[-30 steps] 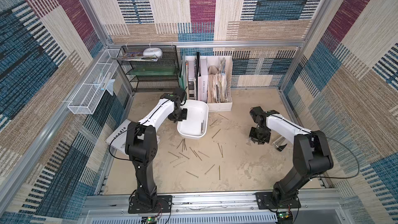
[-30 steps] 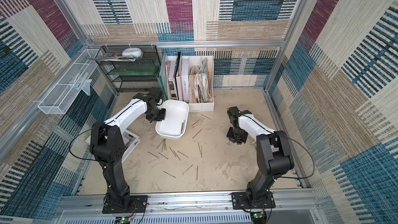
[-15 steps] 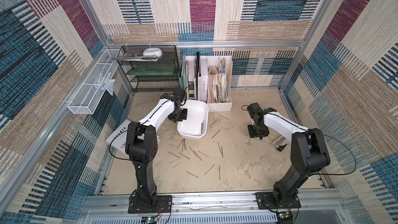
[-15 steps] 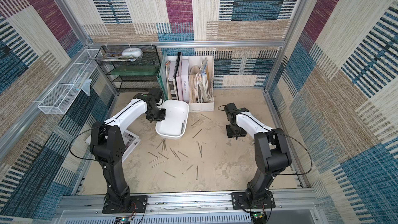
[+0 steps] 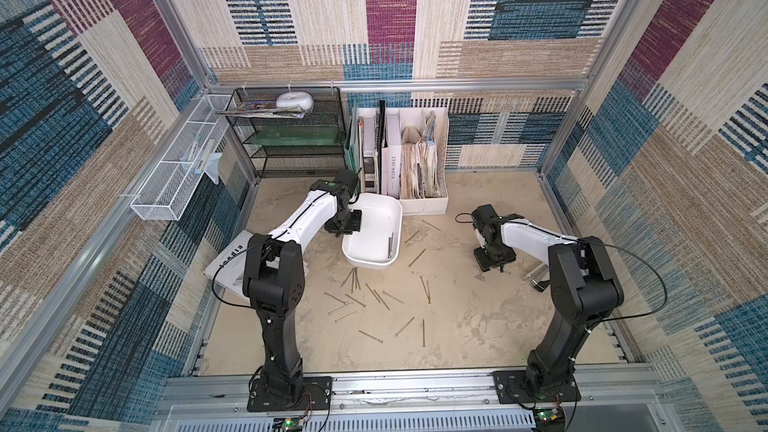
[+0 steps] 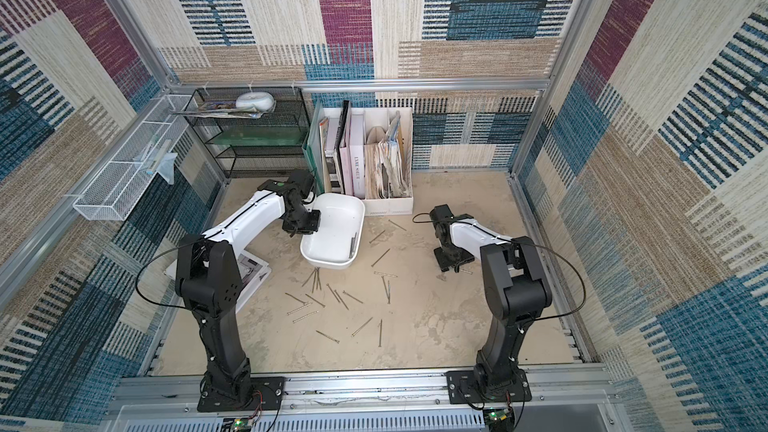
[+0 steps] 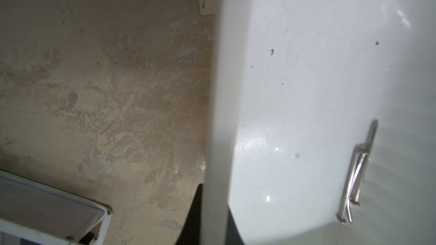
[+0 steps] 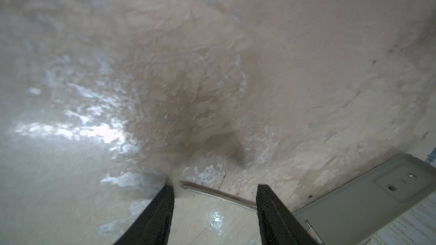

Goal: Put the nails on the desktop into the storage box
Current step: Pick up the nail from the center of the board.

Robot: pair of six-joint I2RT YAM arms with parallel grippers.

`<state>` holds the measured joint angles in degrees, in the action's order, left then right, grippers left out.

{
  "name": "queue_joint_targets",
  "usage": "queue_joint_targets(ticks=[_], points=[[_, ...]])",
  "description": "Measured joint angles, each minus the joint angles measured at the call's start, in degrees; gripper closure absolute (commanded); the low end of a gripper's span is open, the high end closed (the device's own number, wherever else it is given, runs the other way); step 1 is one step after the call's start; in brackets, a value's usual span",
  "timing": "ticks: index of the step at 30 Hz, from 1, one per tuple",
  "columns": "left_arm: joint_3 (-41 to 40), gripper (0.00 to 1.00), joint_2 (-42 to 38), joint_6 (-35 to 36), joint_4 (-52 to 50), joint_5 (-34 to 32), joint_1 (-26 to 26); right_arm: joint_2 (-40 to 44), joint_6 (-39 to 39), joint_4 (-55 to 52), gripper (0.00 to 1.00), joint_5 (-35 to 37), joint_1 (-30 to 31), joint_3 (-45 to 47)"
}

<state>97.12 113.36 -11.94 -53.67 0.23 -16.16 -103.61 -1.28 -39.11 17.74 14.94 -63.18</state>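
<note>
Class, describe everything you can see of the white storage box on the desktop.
The storage box is a glossy white plastic tub, rectangular with rounded corners and low walls. It rests on the desktop near the file holder. The left gripper is shut on one long rim. A few nails lie inside along the opposite wall.

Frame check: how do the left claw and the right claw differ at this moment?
The left claw is shut, pinching the storage box by its rim; the right claw is open and holds nothing. The left claw sits at the box, which has a few nails in it; the right claw is low over the desktop, one nail lying between its fingertips. Both have black fingers and point down.
</note>
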Motion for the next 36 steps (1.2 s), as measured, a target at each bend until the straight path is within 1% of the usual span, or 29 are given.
queue_joint_targets(ticks=[5, 9, 14, 21, 23, 25, 34, 36], points=[[0.11, 1.0, 0.04, 0.0, 0.04, 0.39, 0.13, 0.61, 0.15, 1.86, 0.41, -1.07, -0.44, 1.55], [0.17, 1.0, 0.04, -0.02, 0.04, 0.63, 0.15, 1.03, 2.36, 2.8, 0.42, -2.86, -0.85, 2.8], [0.17, 1.0, 0.04, -0.02, 0.04, 0.76, 0.15, 0.83, 5.53, 2.36, 0.43, -7.61, -3.28, 2.73], [0.17, 1.0, 0.04, 0.0, 0.07, 0.74, 0.17, -0.48, 7.52, 0.31, 0.44, -10.34, -4.5, 1.05], [0.17, 1.0, 0.04, 0.0, 0.07, 0.74, 0.17, -0.79, 7.69, -0.02, 0.48, -10.99, -4.85, 0.68], [0.17, 1.0, 0.04, 0.0, 0.07, 0.72, 0.17, -0.87, 7.96, -0.04, 0.51, -12.17, -5.07, 0.66], [0.17, 1.0, 0.04, 0.2, 0.07, 0.57, 0.2, -1.11, 9.09, -0.02, 0.73, -14.97, -5.11, 0.55], [0.17, 1.0, 0.04, 0.2, 0.07, 0.57, 0.2, -1.11, 9.53, -0.02, 0.76, -15.43, -5.01, 0.55]])
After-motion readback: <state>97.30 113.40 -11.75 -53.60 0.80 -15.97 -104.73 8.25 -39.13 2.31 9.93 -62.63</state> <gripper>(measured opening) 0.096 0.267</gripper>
